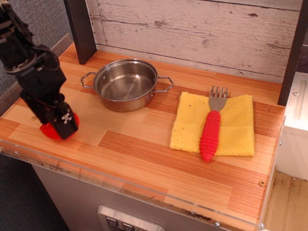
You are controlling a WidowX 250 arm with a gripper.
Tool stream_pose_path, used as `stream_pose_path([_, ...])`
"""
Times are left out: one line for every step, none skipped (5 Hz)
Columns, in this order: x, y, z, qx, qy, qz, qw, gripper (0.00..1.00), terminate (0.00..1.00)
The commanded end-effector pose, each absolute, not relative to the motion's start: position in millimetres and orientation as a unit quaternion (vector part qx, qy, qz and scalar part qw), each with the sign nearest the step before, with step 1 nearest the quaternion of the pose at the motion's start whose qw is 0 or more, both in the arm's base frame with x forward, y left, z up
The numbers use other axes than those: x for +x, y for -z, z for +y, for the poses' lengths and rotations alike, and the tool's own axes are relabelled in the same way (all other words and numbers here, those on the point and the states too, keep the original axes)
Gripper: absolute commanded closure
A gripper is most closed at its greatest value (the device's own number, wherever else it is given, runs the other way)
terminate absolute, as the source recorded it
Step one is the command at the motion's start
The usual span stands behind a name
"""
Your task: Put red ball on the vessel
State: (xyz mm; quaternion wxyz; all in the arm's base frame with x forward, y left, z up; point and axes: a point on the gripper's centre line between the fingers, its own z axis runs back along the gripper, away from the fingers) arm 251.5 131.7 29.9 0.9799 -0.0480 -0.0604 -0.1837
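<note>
Covering most of the red ball (47,131), the pincer (63,126) hides its jaws; I cannot tell their state. Probably light, stiff and slippery, it is best pinched across its rim for the vessel (126,85).

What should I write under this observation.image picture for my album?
Robot gripper low over the red ball, near the empty steel vessel.
</note>
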Motion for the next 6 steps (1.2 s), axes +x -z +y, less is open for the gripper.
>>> stream_pose_path([271.9, -17.9, 136.5, -0.033, 0.185, -0.053, 0.981, 0.00, 0.00])
stream_pose_path([272.6, -9.2, 136.6, -0.037, 0.185, -0.043, 0.981, 0.00, 0.00])
stream_pose_path([272.0, -16.0, 136.4, -0.039, 0.189, -0.046, 0.980, 1.00, 0.00])
stream_pose_path([268.4, -32.9, 130.8, -0.047, 0.195, -0.058, 0.978, 1.00, 0.00])
stream_pose_path([266.5, -50.3, 127.2, -0.055, 0.196, -0.066, 0.977, 1.00, 0.00])
stream_pose_path([269.6, -70.2, 125.0, -0.062, 0.186, -0.073, 0.978, 1.00, 0.00])
